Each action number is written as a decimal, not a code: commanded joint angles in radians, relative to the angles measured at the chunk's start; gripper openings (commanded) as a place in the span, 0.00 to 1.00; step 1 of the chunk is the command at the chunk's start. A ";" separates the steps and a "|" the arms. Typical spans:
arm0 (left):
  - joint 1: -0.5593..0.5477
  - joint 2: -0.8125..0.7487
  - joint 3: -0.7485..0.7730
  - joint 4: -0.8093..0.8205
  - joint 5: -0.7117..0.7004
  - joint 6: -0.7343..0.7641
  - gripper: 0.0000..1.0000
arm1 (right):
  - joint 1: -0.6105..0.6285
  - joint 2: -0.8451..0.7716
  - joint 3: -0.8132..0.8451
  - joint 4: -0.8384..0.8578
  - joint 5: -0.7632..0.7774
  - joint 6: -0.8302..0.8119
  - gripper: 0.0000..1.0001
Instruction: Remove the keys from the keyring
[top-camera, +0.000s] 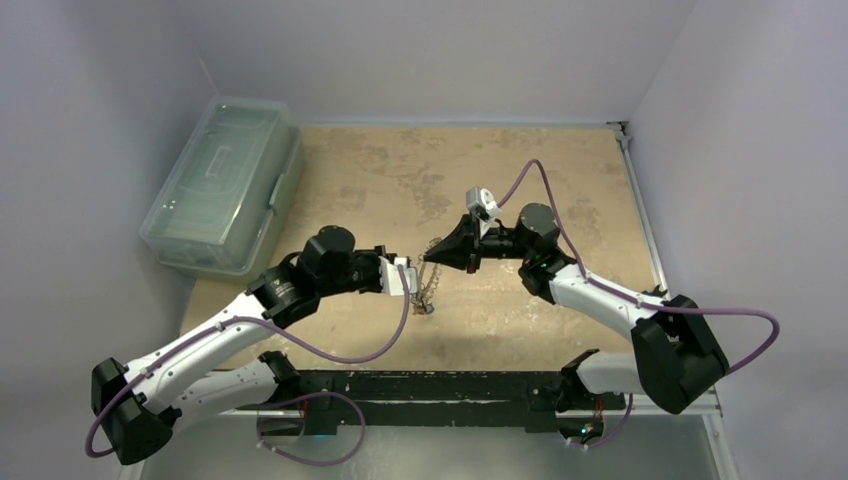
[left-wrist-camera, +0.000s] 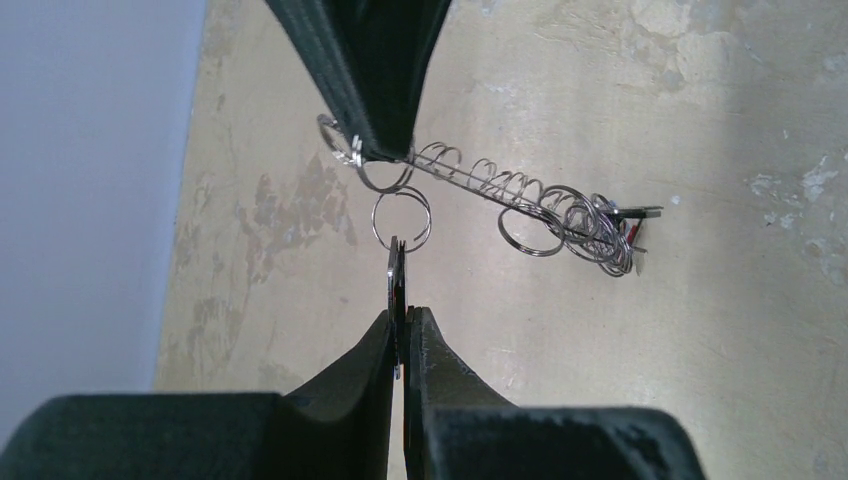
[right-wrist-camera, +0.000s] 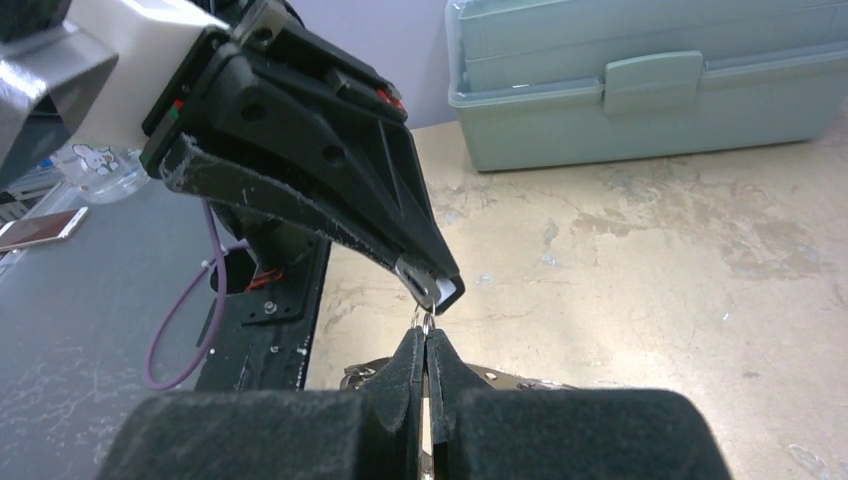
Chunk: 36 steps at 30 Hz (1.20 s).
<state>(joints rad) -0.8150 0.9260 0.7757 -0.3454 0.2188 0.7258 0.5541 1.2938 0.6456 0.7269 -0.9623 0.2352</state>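
The keyring hangs in the air between my two grippers, seen edge-on as a thin wire strung with several small split rings. A cluster of keys hangs at its far end. My left gripper is shut on one flat key, seen edge-on, whose small split ring reaches up toward the keyring. My right gripper is shut on the keyring wire, its fingers coming in from above in the left wrist view. In the top view both grippers, left and right, meet tip to tip over the middle of the table.
A pale green plastic toolbox stands at the back left and also shows in the right wrist view. The black base rail runs along the near edge. The tan tabletop is worn and blotchy. Walls close the left, back and right.
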 joint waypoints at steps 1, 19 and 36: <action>0.025 -0.017 0.084 -0.041 -0.025 0.000 0.00 | -0.017 -0.015 0.000 0.061 0.000 -0.012 0.00; 0.003 0.077 0.290 -0.175 0.041 0.324 0.00 | -0.004 0.002 0.033 -0.101 -0.034 -0.151 0.04; -0.015 0.098 0.312 -0.245 0.065 0.426 0.00 | 0.020 -0.031 0.135 -0.327 -0.025 -0.305 0.39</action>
<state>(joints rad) -0.8207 1.0260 1.0275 -0.6170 0.2489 1.1210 0.5549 1.2922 0.7395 0.4309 -0.9859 -0.0288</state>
